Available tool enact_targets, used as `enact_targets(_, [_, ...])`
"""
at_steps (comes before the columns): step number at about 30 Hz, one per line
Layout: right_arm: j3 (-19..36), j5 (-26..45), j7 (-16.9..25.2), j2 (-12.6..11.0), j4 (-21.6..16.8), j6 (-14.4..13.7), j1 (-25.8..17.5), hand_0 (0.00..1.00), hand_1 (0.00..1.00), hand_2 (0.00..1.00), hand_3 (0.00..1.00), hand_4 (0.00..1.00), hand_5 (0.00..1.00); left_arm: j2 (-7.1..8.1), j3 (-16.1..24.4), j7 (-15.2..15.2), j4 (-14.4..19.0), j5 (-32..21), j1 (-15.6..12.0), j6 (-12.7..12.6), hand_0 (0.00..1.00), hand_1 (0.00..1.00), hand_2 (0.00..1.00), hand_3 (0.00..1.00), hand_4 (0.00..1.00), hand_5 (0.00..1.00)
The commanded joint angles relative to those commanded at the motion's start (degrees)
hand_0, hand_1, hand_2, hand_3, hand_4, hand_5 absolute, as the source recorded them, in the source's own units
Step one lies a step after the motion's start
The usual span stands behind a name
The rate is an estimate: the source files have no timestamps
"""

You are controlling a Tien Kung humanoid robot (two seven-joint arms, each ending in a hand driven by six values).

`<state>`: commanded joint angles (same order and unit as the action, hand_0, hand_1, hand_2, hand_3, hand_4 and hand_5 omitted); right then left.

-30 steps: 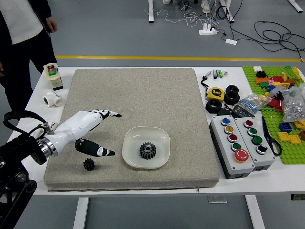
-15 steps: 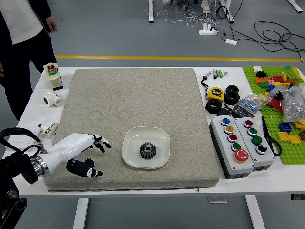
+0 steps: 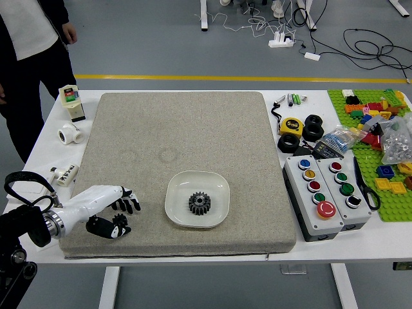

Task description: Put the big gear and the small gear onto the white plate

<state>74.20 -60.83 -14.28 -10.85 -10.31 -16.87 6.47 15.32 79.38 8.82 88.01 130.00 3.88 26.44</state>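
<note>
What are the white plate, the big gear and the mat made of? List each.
White plate: glossy, smooth; glazed ceramic or plastic.
Big gear: dark grey, dullish; plastic or metal, unclear.
Mat: matt, speckled grey-beige weave, so probably fabric.

A robotics lab or test workshop, by the look of its floor and bench gear.
A plain grey floor [image 3: 187, 58] with a yellow line [image 3: 193, 77] across it runs behind a white worktable [image 3: 367, 248]; loose black cables [image 3: 370, 53] and a white power strip [image 3: 281, 43] lie on the floor at the upper right, near white furniture legs [image 3: 204, 14]. A black robot arm [image 3: 13, 248] enters at lower left, a person [image 3: 42, 48] stands at upper left, and push-button boxes [image 3: 314, 207], a yellow tape measure [image 3: 291, 126] and toy bricks [image 3: 385, 172] crowd the table's right side.
</note>
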Motion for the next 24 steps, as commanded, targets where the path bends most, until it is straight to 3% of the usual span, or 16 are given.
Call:
enact_targets(6, [0.13, -0.19, -0.03, -0.01, 0.00, 0.04, 0.02, 0.600, 0.609, 0.696, 0.562, 0.757, 0.709, 0.14, 0.23, -0.27, 0.62, 0.00, -0.17, 1.58, 0.444, 0.521, 0.539, 0.589, 0.736, 0.047])
enact_targets(7, [0.13, -0.20, -0.04, 0.00, 0.00, 0.05, 0.04, 0.600, 0.609, 0.696, 0.562, 0.757, 0.710, 0.22, 0.27, -0.38, 0.83, 0.00, -0.16, 1.89, 0.345, 0.450, 0.500, 0.563, 0.648, 0.016])
enact_targets(12, [0.15, -0.16, -0.06, 0.01, 0.00, 0.03, 0.10, 0.600, 0.609, 0.696, 0.562, 0.757, 0.710, 0.56, 0.45, -0.83, 1.68, 0.00, -0.09, 3.03, 0.345, 0.450, 0.500, 0.563, 0.648, 0.016])
enact_targets(13, [0.16, -0.18, -0.07, 0.02, 0.00, 0.02, 0.10, 0.600, 0.609, 0.696, 0.562, 0.756, 0.712, 0.65, 0.47, -0.90, 1.91, 0.00, -0.09, 3.27, 0.317, 0.416, 0.468, 0.537, 0.580, 0.002])
enact_targets(24, [0.11, -0.14, -0.05, -0.02, 0.00, 0.04, 0.11, 0.600, 0.609, 0.695, 0.563, 0.755, 0.713, 0.78, 0.46, -1.15, 2.42, 0.00, -0.08, 5.13, 0.283, 0.355, 0.418, 0.508, 0.530, 0.002])
